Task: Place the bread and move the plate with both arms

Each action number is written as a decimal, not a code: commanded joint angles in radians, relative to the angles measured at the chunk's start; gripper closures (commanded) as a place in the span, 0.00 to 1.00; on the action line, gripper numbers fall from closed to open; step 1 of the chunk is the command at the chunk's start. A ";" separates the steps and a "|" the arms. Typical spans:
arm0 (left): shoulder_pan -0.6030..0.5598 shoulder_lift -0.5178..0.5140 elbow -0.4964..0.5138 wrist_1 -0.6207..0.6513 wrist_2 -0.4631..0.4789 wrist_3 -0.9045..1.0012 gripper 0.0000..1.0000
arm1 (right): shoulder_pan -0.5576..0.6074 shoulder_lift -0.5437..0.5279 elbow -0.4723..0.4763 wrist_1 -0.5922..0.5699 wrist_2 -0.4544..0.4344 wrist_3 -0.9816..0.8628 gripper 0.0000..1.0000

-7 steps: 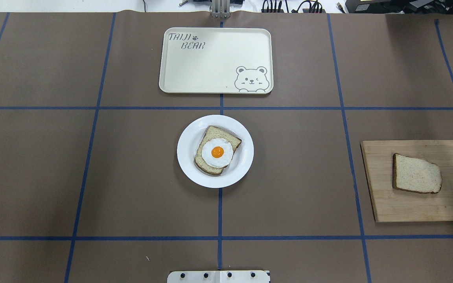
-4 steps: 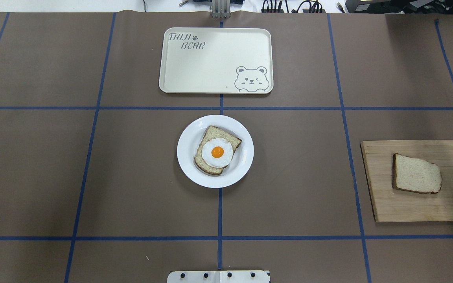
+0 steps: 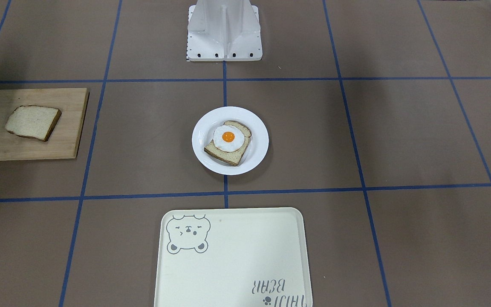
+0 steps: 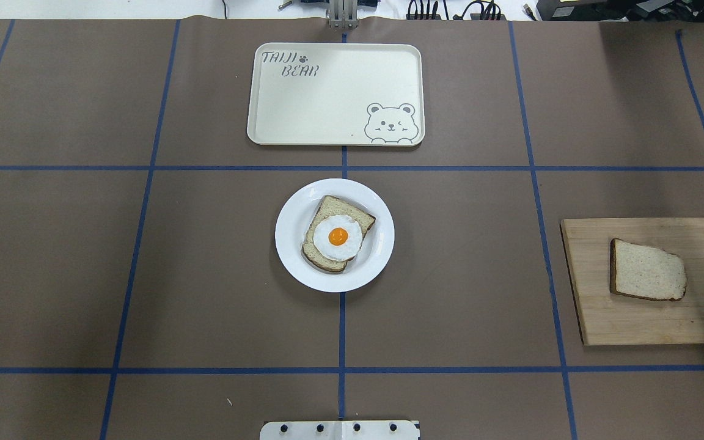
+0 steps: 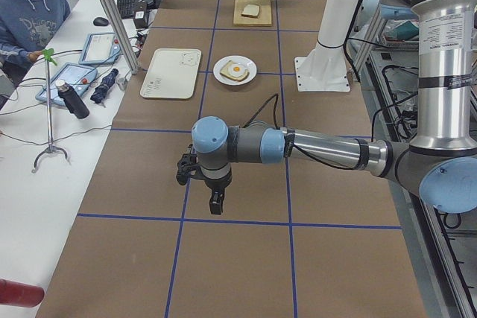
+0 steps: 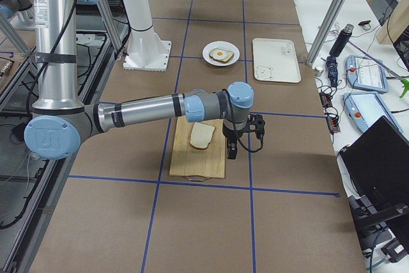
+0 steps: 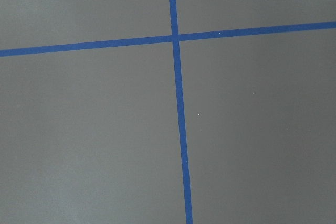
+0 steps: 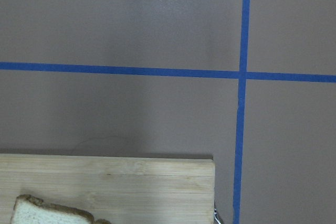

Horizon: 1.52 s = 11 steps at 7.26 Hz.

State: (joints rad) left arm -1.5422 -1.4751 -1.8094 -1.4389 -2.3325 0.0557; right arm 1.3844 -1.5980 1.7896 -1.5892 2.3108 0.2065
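The plain bread (image 4: 646, 270) lies on a wooden cutting board (image 4: 593, 311) at the table's right side; it also shows in the front view (image 3: 32, 121) and at the bottom edge of the right wrist view (image 8: 47, 212). The white plate (image 4: 291, 260) sits at the table's middle and holds another slice topped with a fried egg (image 4: 338, 236). My right gripper (image 6: 231, 151) hangs just beside the board's edge, next to the bread. My left gripper (image 5: 216, 202) hangs over bare table far from the plate. I cannot tell whether either gripper is open or shut.
A cream tray with a bear drawing (image 4: 333, 91) lies beyond the plate. The white robot base (image 3: 224, 38) stands on the near side. Blue tape lines grid the brown table cover. A person sits at a side bench (image 5: 22, 5).
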 commanded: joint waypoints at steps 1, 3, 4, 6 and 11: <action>0.002 -0.002 0.002 0.002 -0.004 0.000 0.02 | -0.011 -0.002 -0.006 0.028 0.024 0.005 0.00; 0.002 -0.004 -0.001 0.002 -0.005 0.000 0.02 | -0.016 -0.016 -0.001 0.029 0.045 0.010 0.00; 0.002 -0.004 -0.001 0.002 -0.005 0.000 0.02 | -0.018 -0.023 0.001 0.029 0.055 0.011 0.00; 0.002 -0.005 0.001 0.002 -0.005 0.000 0.02 | -0.027 -0.051 0.002 0.093 0.105 0.013 0.00; 0.002 -0.008 0.002 0.002 -0.005 0.000 0.02 | -0.165 -0.176 -0.012 0.433 0.139 0.359 0.01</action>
State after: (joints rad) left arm -1.5401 -1.4826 -1.8081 -1.4373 -2.3378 0.0552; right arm 1.2536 -1.7328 1.7834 -1.2461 2.4507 0.5110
